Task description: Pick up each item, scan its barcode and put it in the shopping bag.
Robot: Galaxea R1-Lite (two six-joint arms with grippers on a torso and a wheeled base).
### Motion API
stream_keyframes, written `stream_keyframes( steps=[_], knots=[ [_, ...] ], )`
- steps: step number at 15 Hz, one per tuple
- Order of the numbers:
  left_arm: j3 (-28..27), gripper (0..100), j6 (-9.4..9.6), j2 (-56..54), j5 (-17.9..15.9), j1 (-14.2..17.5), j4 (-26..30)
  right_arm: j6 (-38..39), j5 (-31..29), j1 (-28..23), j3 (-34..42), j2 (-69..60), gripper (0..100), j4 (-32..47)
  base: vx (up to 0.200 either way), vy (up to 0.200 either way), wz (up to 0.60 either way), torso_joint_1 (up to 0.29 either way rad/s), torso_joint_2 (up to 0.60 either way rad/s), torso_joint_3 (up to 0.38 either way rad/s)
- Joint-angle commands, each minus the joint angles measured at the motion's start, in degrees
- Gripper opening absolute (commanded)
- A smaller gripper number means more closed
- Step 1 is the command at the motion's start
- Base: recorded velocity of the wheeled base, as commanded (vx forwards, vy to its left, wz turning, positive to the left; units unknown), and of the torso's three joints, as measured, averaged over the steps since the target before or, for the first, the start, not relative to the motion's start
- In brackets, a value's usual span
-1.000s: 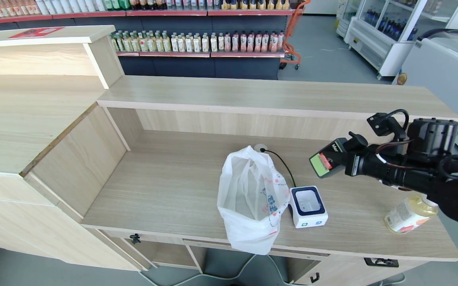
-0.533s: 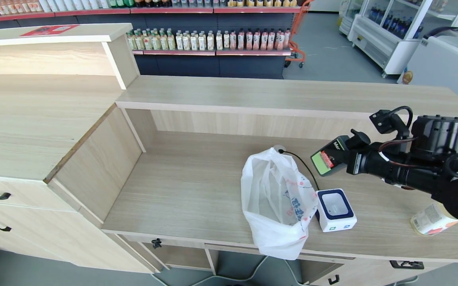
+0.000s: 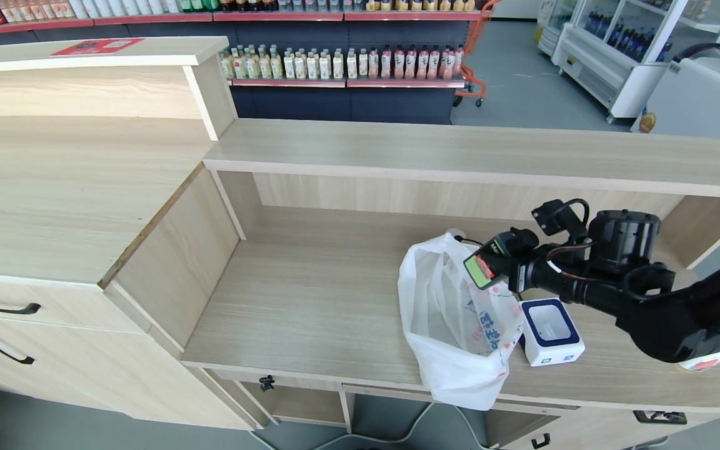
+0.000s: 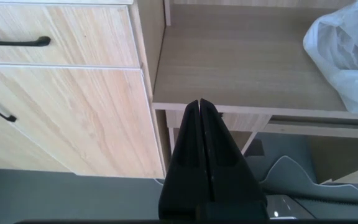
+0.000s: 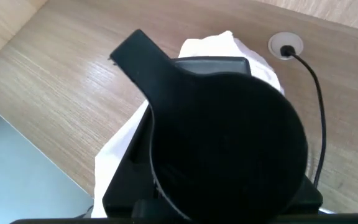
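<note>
My right gripper [image 3: 496,262] is shut on a dark item [image 3: 482,270] with a green and red end face. It holds the item in the air just above the right rim of the white shopping bag [image 3: 454,319], which stands open on the counter. The white and blue barcode scanner [image 3: 550,331] sits beside the bag, under my right arm. In the right wrist view the dark item [image 5: 229,143] hangs over the bag [image 5: 229,43]. My left gripper [image 4: 201,109] is shut on nothing, high in front of the counter edge [image 4: 241,102].
A labelled bottle [image 3: 716,357] stands on the counter at the far right, mostly hidden by my right arm. The scanner's cable [image 5: 312,93] runs to a socket [image 5: 284,45] behind the bag. A raised shelf [image 3: 460,150] borders the back, and a drawer cabinet [image 3: 41,312] stands left.
The head camera has panned, shifting the whole scene rightwards. My right gripper has carried the dark item left and down, from above the scanner to the bag's rim.
</note>
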State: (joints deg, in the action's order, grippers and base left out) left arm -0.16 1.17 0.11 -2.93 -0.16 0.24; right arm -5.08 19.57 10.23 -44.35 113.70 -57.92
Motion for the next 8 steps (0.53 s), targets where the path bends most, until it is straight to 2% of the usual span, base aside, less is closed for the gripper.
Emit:
stream_keyframes(
  steps=[1,8],
  knots=[
    [0.0,0,-0.03,0.0,-0.1,0.0,0.0,-0.6,-1.6,2.1,-0.1,6.1,0,-1.4,0.000,0.000,0.00,0.000,0.00,0.000],
    [0.0,0,-0.03,0.0,0.0,0.0,0.0,-2.8,-4.2,4.4,0.4,12.9,0,-6.7,0.000,0.000,0.00,0.000,0.00,0.000]
  ],
)
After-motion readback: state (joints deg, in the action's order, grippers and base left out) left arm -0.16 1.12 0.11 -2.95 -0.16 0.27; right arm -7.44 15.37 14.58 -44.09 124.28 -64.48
